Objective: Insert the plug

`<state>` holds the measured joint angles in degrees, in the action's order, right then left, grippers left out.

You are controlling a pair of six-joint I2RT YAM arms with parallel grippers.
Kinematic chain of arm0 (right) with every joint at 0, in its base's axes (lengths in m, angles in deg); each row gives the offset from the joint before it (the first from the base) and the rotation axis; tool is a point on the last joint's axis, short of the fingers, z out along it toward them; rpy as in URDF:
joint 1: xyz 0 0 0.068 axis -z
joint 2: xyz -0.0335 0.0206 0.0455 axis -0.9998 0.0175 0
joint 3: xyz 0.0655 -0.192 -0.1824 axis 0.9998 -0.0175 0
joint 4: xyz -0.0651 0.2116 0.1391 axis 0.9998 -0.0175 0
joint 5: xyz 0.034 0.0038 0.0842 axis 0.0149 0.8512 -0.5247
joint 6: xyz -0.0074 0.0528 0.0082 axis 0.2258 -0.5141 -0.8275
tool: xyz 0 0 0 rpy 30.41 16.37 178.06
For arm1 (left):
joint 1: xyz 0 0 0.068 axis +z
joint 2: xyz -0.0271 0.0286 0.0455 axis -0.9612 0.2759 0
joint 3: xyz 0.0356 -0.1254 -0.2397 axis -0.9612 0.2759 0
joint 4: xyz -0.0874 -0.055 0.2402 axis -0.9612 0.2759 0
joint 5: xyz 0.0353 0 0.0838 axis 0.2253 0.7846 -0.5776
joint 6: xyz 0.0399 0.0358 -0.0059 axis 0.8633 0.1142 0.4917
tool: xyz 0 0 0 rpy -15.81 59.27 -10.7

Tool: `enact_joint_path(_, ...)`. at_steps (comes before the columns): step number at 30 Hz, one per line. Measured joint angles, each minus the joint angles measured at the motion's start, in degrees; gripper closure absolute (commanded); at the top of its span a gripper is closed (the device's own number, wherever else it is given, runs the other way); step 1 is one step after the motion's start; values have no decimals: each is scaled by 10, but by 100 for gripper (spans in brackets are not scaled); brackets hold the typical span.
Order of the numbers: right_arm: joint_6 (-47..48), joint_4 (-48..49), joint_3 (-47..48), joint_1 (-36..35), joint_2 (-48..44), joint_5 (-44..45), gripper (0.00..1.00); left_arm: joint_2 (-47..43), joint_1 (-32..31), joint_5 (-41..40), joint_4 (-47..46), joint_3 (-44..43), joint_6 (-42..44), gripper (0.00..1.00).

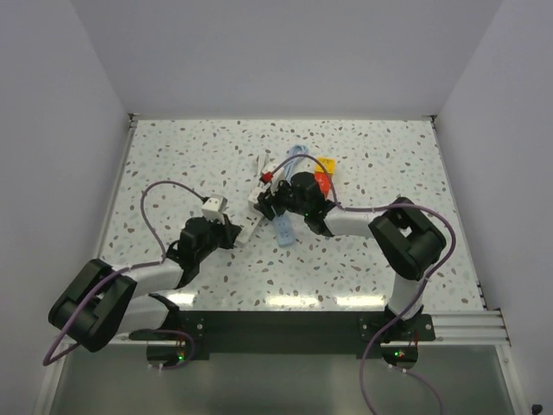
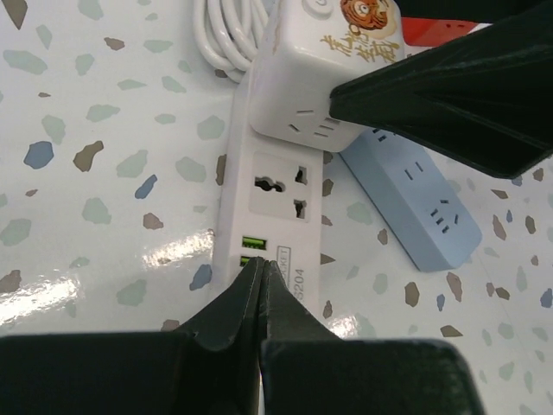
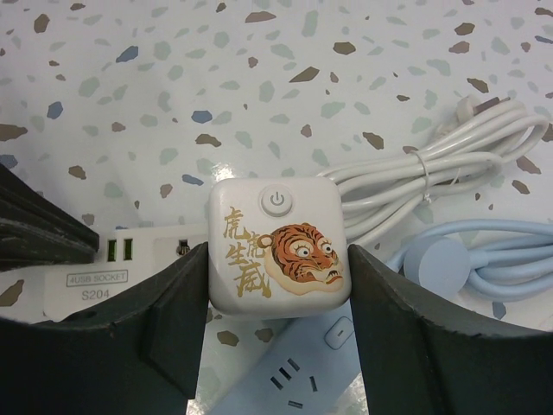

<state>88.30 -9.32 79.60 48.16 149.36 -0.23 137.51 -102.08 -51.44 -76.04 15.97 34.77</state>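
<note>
Though partly covered by both arms, speckled terrazzo tabletop (image 1: 173,164) under everything, white walls round it. Next in size, long white plastic power strip (image 2: 276,194), lying flat near table centre, universal socket facing up, two green USB ports at near end, "S204" printed there. Alongside, to its right in left-wrist view, pale blue plastic power strip (image 2: 415,212), flat, angled away; touching white one or just beside it, can't tell which. Behind these, bundled white round cable (image 3: 432,160) w/ a tie, plus pale blue cable (image 3: 510,259) w/ round blue plug head. Then white cube plug (image 3: 276,251) w/ tiger print and power btn on top, sitting over far part of white strip, approx upright; prongs seated in a socket or not, can't tell. Right gripper (image 3: 278,259) clamped on cube, one black finger each side. Left gripper (image 2: 259,281) clenched, tips pinched together, resting on near end of white strip by USB ports. Red-and-yellow item (image 1: 324,173) just beyond right wrist, partly hidden.
</note>
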Motion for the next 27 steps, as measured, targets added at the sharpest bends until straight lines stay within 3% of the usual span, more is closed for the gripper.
enact_joint_path(8, -20, 57, -25, -9, 4, 29, 82, -10, -29, 1, 0, 5, 2, 100)
enact_joint_path(19, -27, 114, -46, -24, 13, 60, 82, 89, -35, -16, -60, -32, 1, 100)
enact_joint_path(27, -38, 156, -68, -37, 18, 96, 83, 103, -36, -29, -67, -40, -1, 100)
